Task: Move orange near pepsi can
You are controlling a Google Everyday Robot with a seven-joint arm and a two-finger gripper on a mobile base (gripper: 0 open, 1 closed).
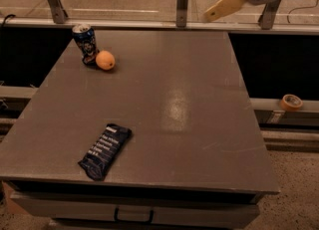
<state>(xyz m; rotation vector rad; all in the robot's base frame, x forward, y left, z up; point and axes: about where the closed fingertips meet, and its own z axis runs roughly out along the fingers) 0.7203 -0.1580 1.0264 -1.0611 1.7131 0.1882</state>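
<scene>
The orange (105,59) sits on the counter (189,124) just beside the pepsi can (84,41), so the placing looks done, while the end effector (215,11) hangs above the far right edge, clenched or released I cannot tell, and likely need only retire.

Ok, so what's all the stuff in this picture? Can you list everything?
pepsi can: one, dark blue with a silver top, far left of the table.
orange: one, orange, right beside the can.
snack wrapper: one, dark blue with white text, lying flat at the front left.
table: one, grey, middle.
tape roll: one, orange-tan, on the ledge at right.
gripper: one, tan, high at the top right, far from the orange.
</scene>
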